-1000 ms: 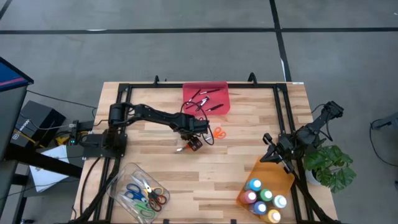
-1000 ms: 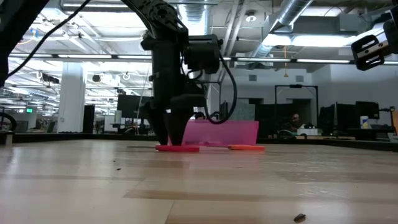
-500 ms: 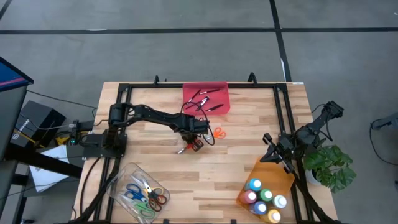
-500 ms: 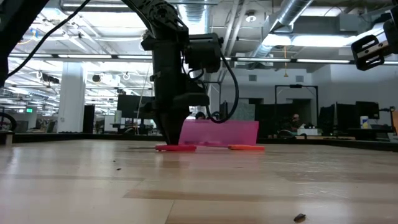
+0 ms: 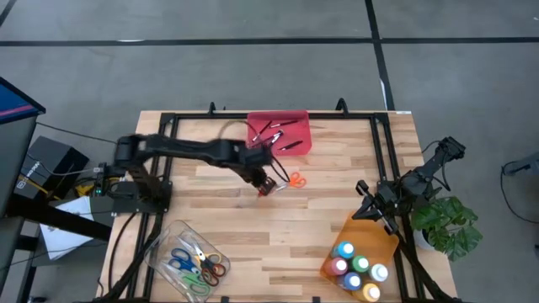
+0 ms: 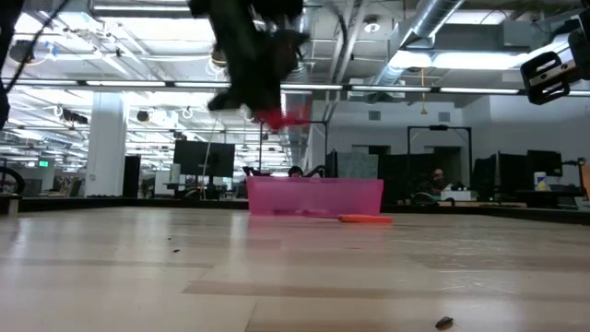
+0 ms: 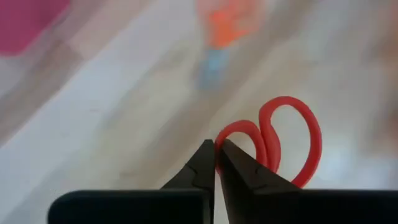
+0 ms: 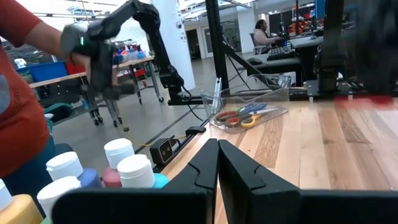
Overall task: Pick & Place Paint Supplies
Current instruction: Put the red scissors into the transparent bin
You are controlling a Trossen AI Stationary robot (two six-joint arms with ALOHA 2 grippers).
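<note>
My left gripper [image 5: 265, 187] is shut on a pair of red-handled scissors [image 6: 277, 117], well above the table's middle; the wrist view shows their red handle loops [image 7: 287, 140] beyond the fingertips [image 7: 216, 152]. A second pair, orange-handled [image 5: 296, 178], lies flat on the wood just right of it. Thin dark sticks lie in the red tray [image 5: 280, 133] at the far edge. White-capped paint bottles [image 5: 358, 268] stand in the orange tray [image 5: 370, 231]. My right gripper [image 8: 217, 149] waits shut at the table's right side, above that tray. My left gripper pinches the rim of one red handle loop [image 7: 225, 138] between its two fingertips. The fingers slant down from the table's left side. The scissors are lifted clear of the table, both loops sticking out past the fingertips; the blades are hidden.
A clear tray [image 5: 189, 259] with several coloured scissors sits at the near left. A potted plant [image 5: 450, 223] stands off the right edge. A black frame [image 5: 168, 126] borders the table. A person in a red top [image 8: 18, 93] stands beyond the table.
My left gripper has shut on the red scissors where they lay on the wood, then risen steeply with them. The scissors now hang clear of the table, above the red tray's height in the low view. The orange scissors stayed put.
</note>
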